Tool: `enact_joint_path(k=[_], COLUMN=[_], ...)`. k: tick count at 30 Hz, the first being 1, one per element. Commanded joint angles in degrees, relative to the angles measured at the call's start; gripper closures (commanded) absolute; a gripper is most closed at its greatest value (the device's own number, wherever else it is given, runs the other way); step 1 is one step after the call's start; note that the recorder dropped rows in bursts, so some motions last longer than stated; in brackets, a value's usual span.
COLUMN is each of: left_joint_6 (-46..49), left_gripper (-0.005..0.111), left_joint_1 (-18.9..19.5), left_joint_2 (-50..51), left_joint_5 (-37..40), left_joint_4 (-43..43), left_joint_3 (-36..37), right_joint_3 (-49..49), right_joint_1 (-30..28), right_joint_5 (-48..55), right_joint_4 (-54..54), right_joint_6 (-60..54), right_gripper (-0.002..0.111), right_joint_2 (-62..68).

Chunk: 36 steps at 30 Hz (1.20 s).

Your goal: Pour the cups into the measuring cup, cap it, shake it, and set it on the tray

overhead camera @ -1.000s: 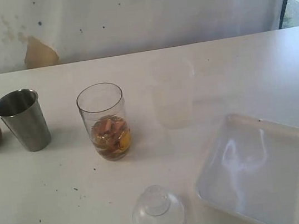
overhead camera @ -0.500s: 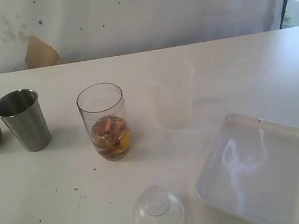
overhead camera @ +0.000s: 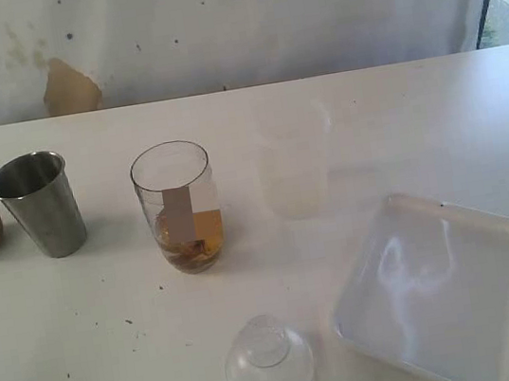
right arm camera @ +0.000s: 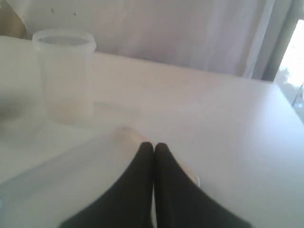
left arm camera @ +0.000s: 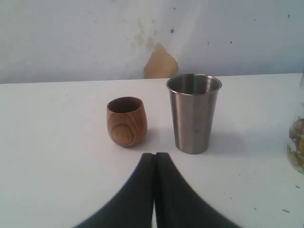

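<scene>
Your left jaws are shut and empty; straight ahead stand the steel tumbler [left arm camera: 194,114] and wooden cup [left arm camera: 126,121], upright. Your right jaws, likewise closed on nothing, face the frosted cup [right arm camera: 64,76]. The measuring cup [overhead camera: 178,207] stands between them on the worktop [overhead camera: 87,350].

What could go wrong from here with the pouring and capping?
The frosted cup barely stands out from the white table, so a grasp could miss or knock it. The measuring cup stands uncapped with contents; a bump may spill them. The rounded clear dome lid may slip when pinched.
</scene>
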Motion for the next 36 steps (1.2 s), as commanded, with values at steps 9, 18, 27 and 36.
enact_joint_path(k=[9, 18, 27, 36], left_joint_6=[0.08, 0.08, 0.08, 0.08], left_gripper=[0.107, 0.107, 0.107, 0.107], left_joint_1=[0.05, 0.05, 0.05, 0.05], left_joint_2=[-0.26, -0.26, -0.26, -0.26], left_joint_5=[-0.86, -0.86, -0.86, -0.86], left_joint_4=[0.03, 0.03, 0.03, 0.03], left_joint_3=[0.28, 0.28, 0.28, 0.28], right_joint_3=[-6.60, -36.78, -52.38, -53.91], right_joint_1=[-0.15, -0.15, 0.37, 13.51], right_joint_5=[-31.82, 17.16, 41.29, 47.88], right_joint_4=[-1.04, 3.06, 25.48, 25.35], right_joint_6=[19.15, 3.90, -20.27, -26.07], right_gripper=[0.108, 0.106, 0.057, 0.058], right_joint_2=[1.38, 29.18, 53.80, 70.23])
